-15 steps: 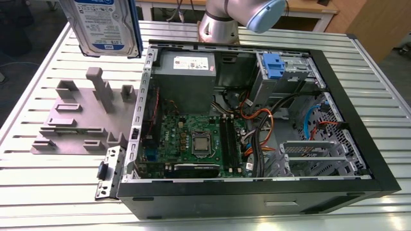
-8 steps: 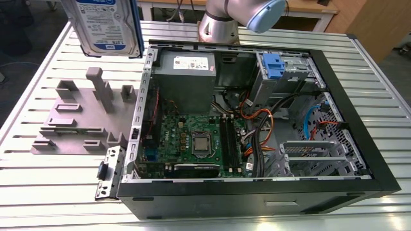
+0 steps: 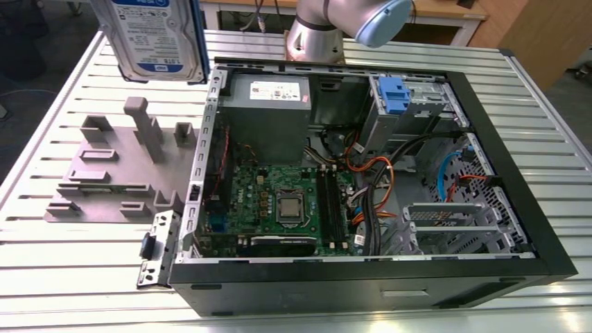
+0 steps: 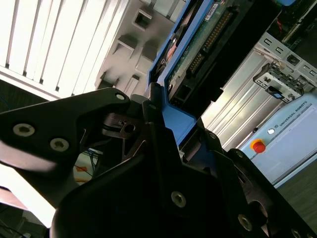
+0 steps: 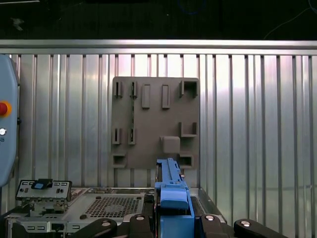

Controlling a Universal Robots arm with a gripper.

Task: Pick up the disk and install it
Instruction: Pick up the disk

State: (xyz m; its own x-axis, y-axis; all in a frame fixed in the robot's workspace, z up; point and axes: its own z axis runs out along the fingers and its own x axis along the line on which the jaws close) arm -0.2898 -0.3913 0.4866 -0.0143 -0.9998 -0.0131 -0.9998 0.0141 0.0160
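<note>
One open computer case (image 3: 370, 295) lies on the metal worktop (image 3: 83, 277). Inside it are one grey metal box (image 3: 268, 114) with a white sticker, one green board (image 3: 254, 187), one small blue clip (image 3: 393, 94) at the far end, and a messy bunch of wires (image 3: 370, 173). The wires lie across the middle of the case. Just beside the case, on the exterior view's left, sits one grey holder plate (image 3: 111, 177) with little posts and slots.

The one disk (image 3: 157, 38) is up in the air over the far end of the worktop, above the grey holder plate and not in the case. Its label faces the camera. Its top is cut off by the picture's edge. The arm (image 3: 319, 35) is cut off too.

In the second wrist view the black tool (image 4: 173, 124) is clenched on the disk by its blue frame. The first wrist view shows the disk from its thin edge, so its label is hidden there. It stands upright between the tool's two fingers (image 5: 104, 225), high over the holder plate.
</note>
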